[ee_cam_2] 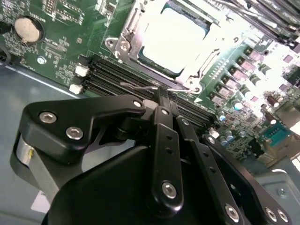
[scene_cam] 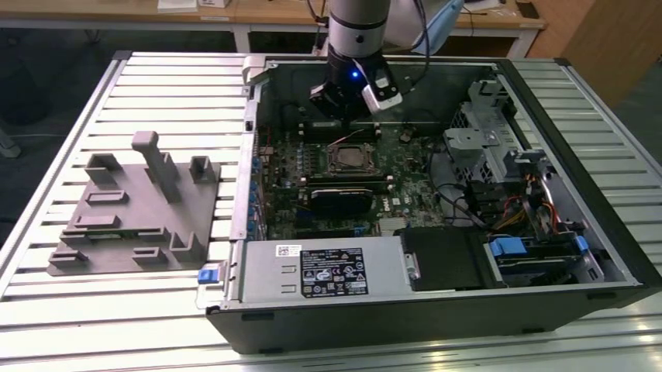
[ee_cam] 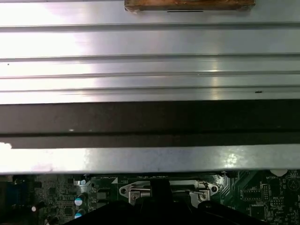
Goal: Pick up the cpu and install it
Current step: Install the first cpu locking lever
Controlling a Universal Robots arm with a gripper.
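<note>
Tool [ee_cam_2: 161, 101] closed near socket-seated cpu [ee_cam_2: 173, 40].

The exterior view looks down steeply from the near side onto the table [scene_cam: 62, 310], facing twelve o'clock, taking in the whole open computer case [scene_cam: 435, 310]. Both wrist views sit close above the motherboard [ee_cam_2: 61, 51], sharing the socket [ee_cam_2: 171, 40] beyond the tool [ee_cam_2: 161, 96].

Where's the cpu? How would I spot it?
Find the open computer case, then the green board inside. In the second wrist view, the cpu is the bright silvery square in the metal socket frame, flat, unlike the long black slots beside it.
</note>
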